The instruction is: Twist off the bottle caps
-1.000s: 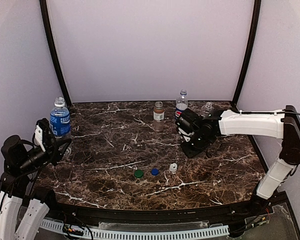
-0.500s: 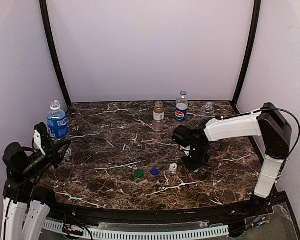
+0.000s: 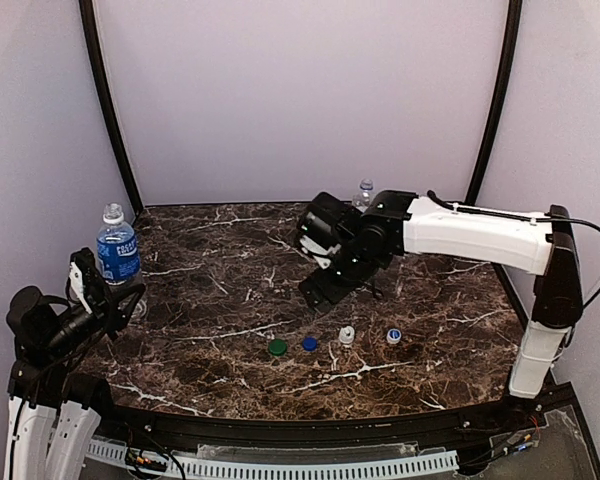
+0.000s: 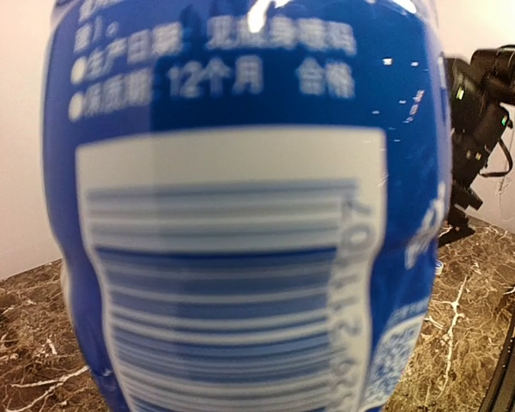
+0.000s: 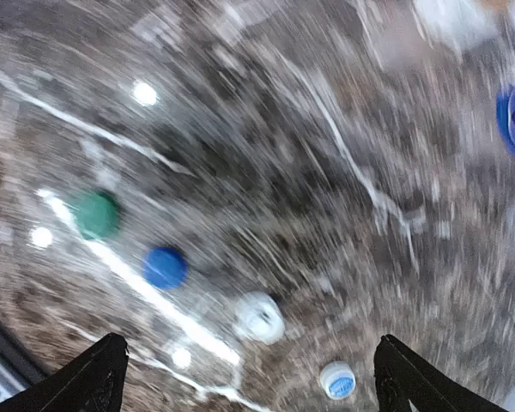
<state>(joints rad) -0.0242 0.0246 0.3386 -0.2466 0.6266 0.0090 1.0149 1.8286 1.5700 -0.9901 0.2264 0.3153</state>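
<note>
Right arm has swung from the right side to upper centre of the top view. The right gripper (image 3: 318, 290) is now hanging over the dark marble tabletop (image 3: 200, 290), just behind the cap row. A fourth cap has joined the row since the earlier frame.

Four small round plastic caps are lying in a line at lower centre, all apart. From left:
- green cap (image 3: 277, 347)
- dark blue cap (image 3: 309, 343)
- plain white cap (image 3: 346, 336)
- white cap with blue top mark (image 3: 393, 336)

The right wrist view is motion-blurred but is showing all four caps on the marble. Its finger tips are sitting wide apart at the bottom corners, so the jaws are released and empty.

The left gripper (image 3: 118, 298) is clenching the base of the clear plastic bottle with the blue label (image 3: 118, 250), upright at the far left edge. In the left wrist view that label and its barcode are filling the frame. I can't tell the state of its neck.

The top of a second clear bottle (image 3: 366, 190) is peeking out behind the right arm.
</note>
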